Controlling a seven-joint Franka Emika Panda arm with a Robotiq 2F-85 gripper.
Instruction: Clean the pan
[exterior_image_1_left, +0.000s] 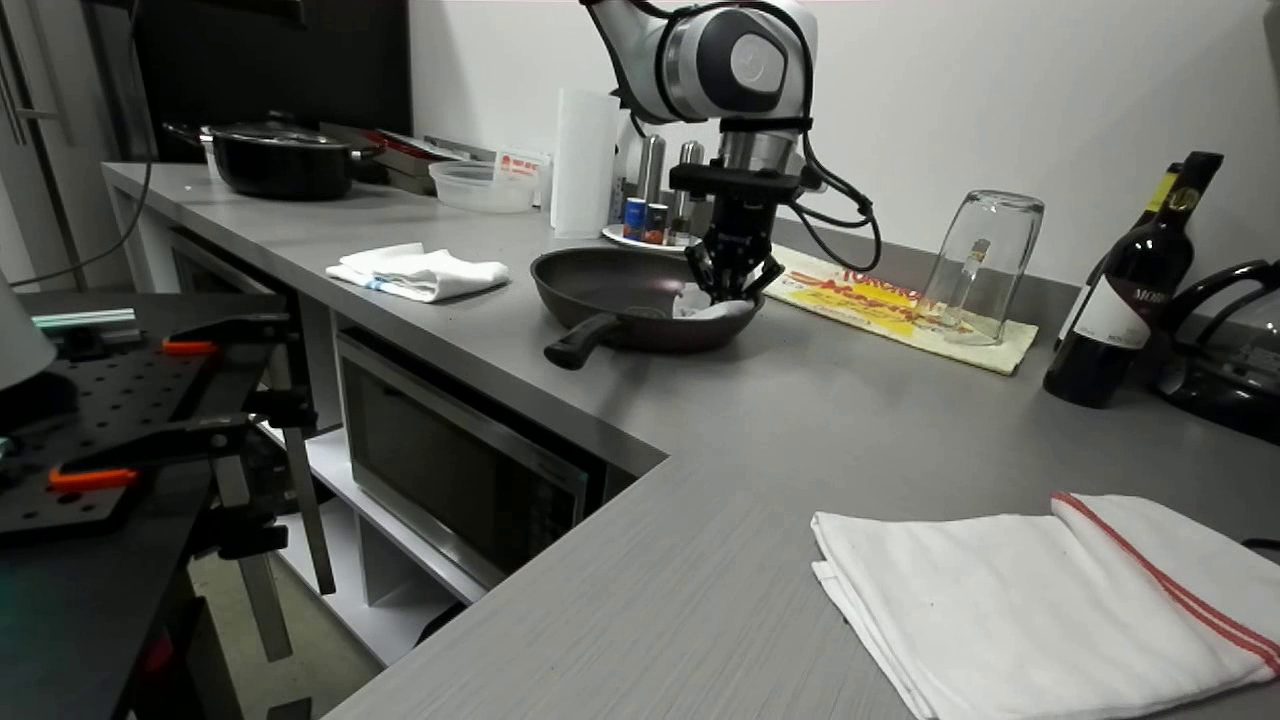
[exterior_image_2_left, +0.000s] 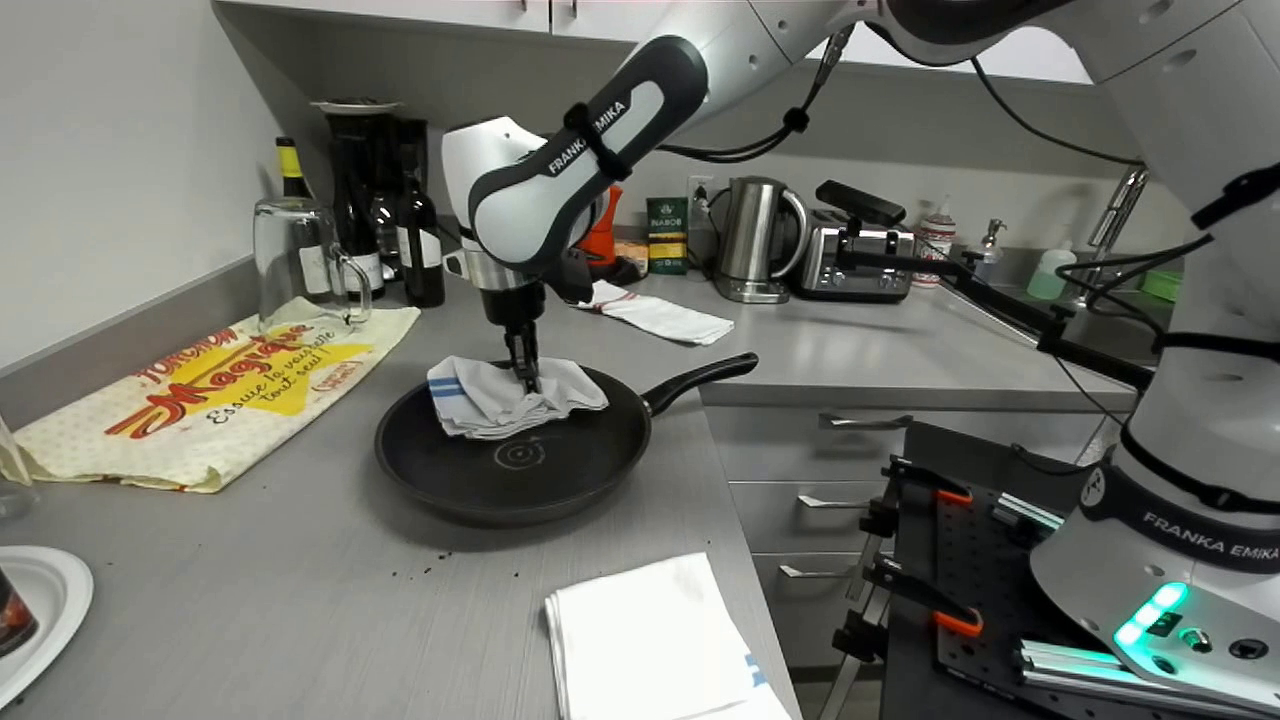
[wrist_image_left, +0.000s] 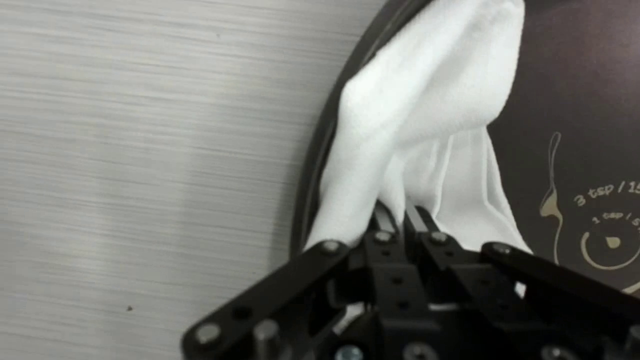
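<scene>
The pan (exterior_image_2_left: 575, 470) lay on the counter (exterior_image_2_left: 300, 590); at its twelve o'clock in an exterior view the gripper (exterior_image_2_left: 527, 384) pinched a cloth (exterior_image_2_left: 472, 405), jaws nearly closed — good wiping wanted flat sweeps toward six.

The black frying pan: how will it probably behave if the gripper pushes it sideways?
The pan would probably slide across the counter rather than tip, being wide and shallow. It may also swivel, since its long handle sticks out to one side. It should hardly bend: its visible rim curves evenly.
</scene>
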